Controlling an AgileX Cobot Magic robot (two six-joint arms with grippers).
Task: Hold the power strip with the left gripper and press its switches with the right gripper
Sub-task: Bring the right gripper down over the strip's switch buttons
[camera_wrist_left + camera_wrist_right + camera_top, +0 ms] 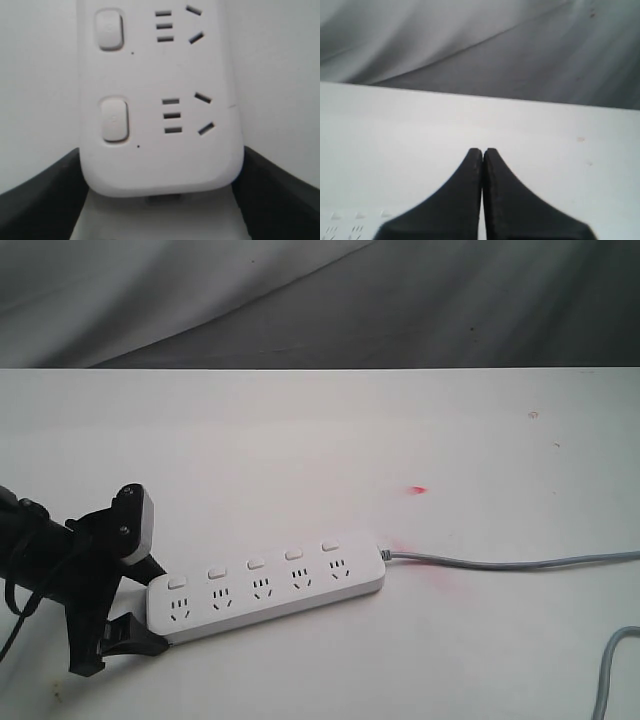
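The long white power strip (270, 585) lies slanted on the white table, its grey cord (500, 563) running off to the right. Its five switches (255, 564) sit in a row above the sockets. My left gripper (155, 605) straddles the strip's left end, one black finger against each long side, shut on it. The left wrist view shows that end (160, 165) wedged between the fingers (45, 195), with two switches (114, 120) in sight. My right gripper (482, 150) is shut and empty, held above the table; it does not show in the exterior view.
A loop of grey cord (610, 670) comes in at the lower right corner. Two faint red spots (418, 489) glow on the table near the strip's right end. Grey cloth (320, 300) hangs behind the table's far edge.
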